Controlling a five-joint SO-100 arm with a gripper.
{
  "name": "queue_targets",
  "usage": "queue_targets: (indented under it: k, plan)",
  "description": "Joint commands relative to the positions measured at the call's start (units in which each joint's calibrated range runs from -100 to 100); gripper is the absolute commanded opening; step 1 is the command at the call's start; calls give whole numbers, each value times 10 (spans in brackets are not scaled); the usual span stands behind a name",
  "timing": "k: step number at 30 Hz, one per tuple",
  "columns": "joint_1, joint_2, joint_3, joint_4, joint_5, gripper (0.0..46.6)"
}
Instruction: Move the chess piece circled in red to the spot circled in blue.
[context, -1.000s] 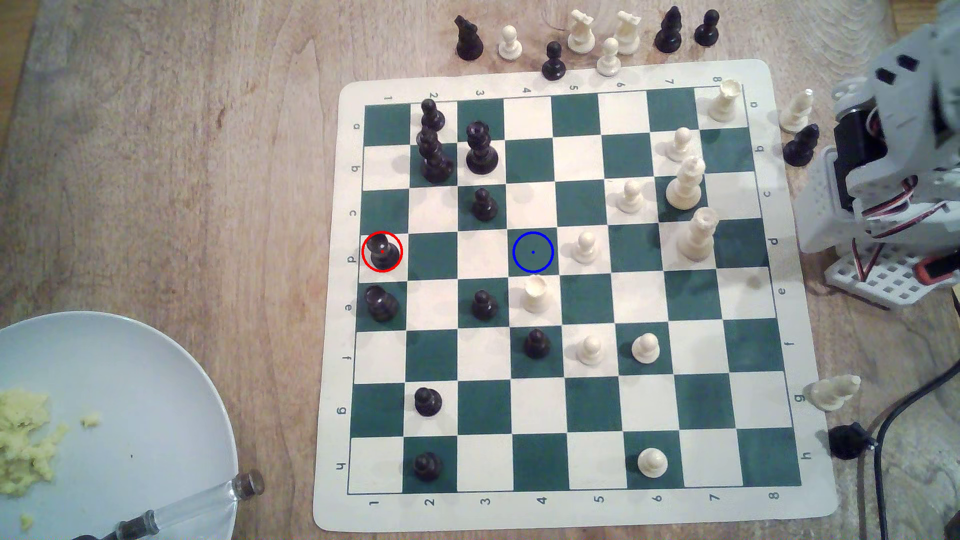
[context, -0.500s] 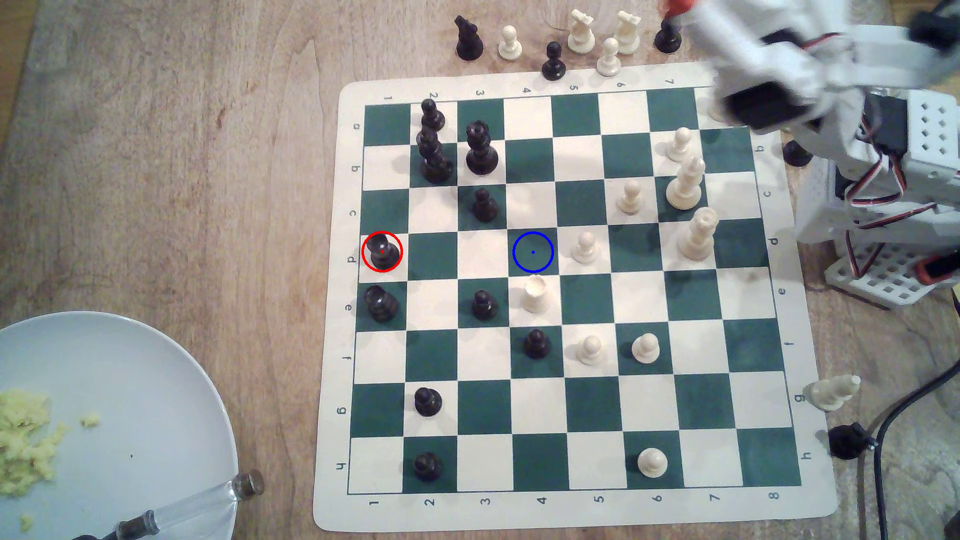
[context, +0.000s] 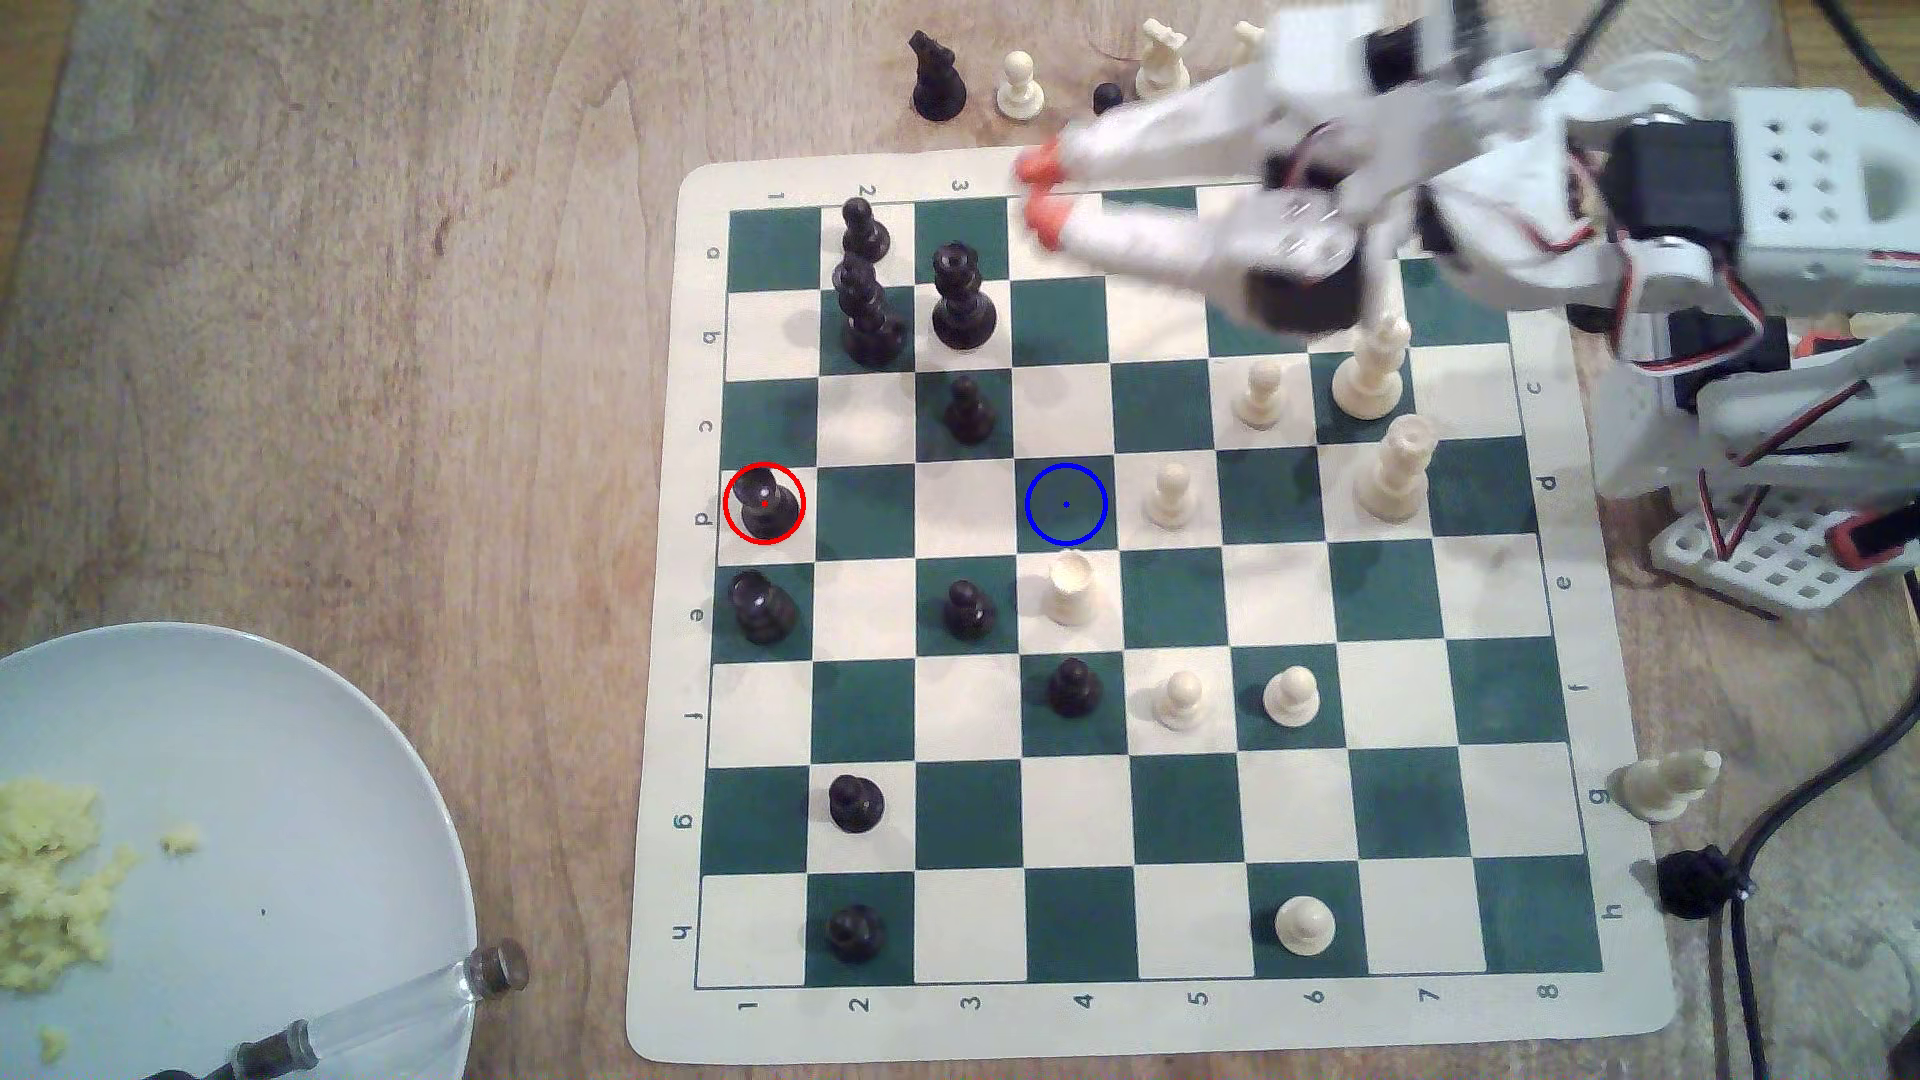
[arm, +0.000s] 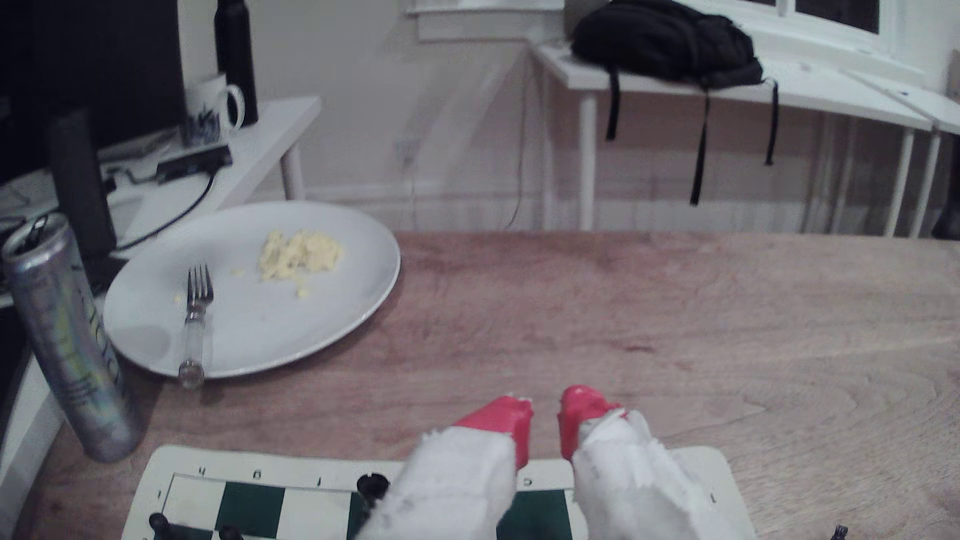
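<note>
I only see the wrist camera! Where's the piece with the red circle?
Observer: The black rook stands on a white square at the board's left edge in the exterior view.
Operator: Is my claw close to it?
Observer: No, the claw hovers over the board's upper edge in that view, well apart from it.
Operator: Is the blue spot free?
Observer: Yes, the blue-ringed green square is bare.

Looked like a home room, w/ desk setup: wooden tabletop (arm: 675, 322) held a plate (arm: 332, 322) w/ egg leftovers & fork (arm: 196, 311), drink can (arm: 67, 342); mug (arm: 213, 106), backpack (arm: 670, 41) on side desks.
</note>
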Motion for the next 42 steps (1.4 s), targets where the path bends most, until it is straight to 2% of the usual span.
queue_targets:
  k: [1, 6, 11, 17, 20, 26, 31, 35, 42]
  plan:
    - [-13, 49, -110, 24, 20, 17]
    - [-32, 119, -161, 119, 12, 12]
    - [-31, 242, -253, 135, -15, 21]
    - [-32, 417, -417, 161, -65, 38]
    - [-31, 462, -473, 186, -72, 43]
    - [-27, 566, -590, 241, -100, 61]
    - [-25, 625, -665, 261, -113, 77]
    - [-24, 668, -696, 261, -117, 130]
    - [-24, 727, -754, 261, -117, 131]
